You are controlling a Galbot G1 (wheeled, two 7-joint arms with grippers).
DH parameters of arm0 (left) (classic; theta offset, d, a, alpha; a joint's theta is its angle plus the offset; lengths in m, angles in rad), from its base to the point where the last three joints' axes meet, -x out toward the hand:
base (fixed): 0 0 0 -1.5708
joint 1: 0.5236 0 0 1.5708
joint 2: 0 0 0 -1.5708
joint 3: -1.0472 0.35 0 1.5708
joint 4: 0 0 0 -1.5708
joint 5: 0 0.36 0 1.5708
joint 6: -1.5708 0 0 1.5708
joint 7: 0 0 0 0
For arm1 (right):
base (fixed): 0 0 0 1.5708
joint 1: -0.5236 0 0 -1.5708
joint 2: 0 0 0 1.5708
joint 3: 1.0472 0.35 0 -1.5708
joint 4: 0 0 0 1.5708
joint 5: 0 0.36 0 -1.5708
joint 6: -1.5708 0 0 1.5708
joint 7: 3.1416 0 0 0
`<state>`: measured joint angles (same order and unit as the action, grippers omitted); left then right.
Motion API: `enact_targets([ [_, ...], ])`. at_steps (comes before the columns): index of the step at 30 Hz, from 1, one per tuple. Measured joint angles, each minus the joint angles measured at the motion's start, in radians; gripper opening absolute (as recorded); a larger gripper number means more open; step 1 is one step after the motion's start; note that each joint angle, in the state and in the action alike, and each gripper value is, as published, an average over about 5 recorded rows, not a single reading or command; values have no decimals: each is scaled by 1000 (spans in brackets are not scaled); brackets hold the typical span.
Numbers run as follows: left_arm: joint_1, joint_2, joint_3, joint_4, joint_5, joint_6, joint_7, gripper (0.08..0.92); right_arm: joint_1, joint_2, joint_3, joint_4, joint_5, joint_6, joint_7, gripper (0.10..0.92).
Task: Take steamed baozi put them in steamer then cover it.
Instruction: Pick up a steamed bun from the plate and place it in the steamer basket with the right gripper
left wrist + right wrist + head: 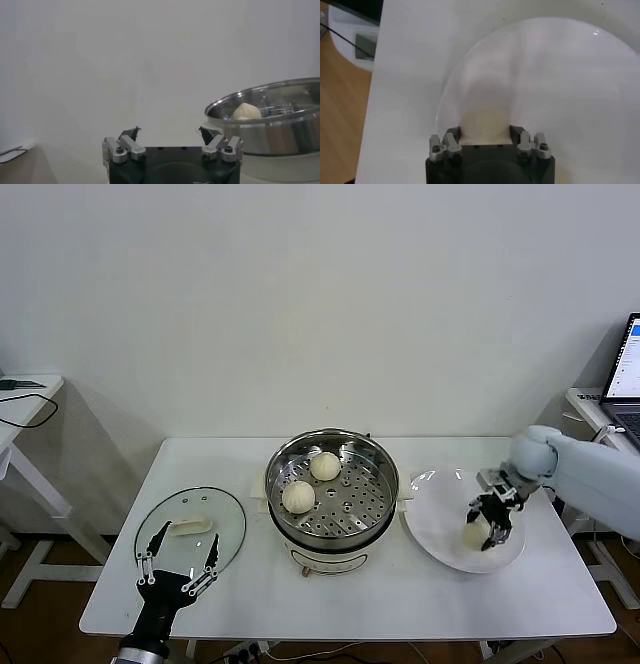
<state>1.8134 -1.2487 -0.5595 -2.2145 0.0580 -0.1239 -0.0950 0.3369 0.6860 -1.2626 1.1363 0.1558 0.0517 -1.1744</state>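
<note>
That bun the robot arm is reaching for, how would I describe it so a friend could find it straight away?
Start at the shiny steamer in the middle of the white table, then look to the white plate on the robot's right. The bun lies there between the right end effector's fingers, one of two outside the pot.

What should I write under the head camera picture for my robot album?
Right gripper closes on a baozi on the plate; two wait in the steamer.

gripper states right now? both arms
Left gripper: open, empty, over the glass lid.
Right gripper: fingers around a baozi on the white plate; grip cannot be told.
</note>
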Motion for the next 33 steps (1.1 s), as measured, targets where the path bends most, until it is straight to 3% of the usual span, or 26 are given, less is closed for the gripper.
enact_targets([
  [15, 1, 12, 2, -14, -4, -3, -2, 823, 327, 192, -30, 196, -113, 305, -17, 653],
  [33, -6, 5, 1, -15, -5, -5, -5, 823, 313, 356, -62, 420, -351, 557, 64, 653],
])
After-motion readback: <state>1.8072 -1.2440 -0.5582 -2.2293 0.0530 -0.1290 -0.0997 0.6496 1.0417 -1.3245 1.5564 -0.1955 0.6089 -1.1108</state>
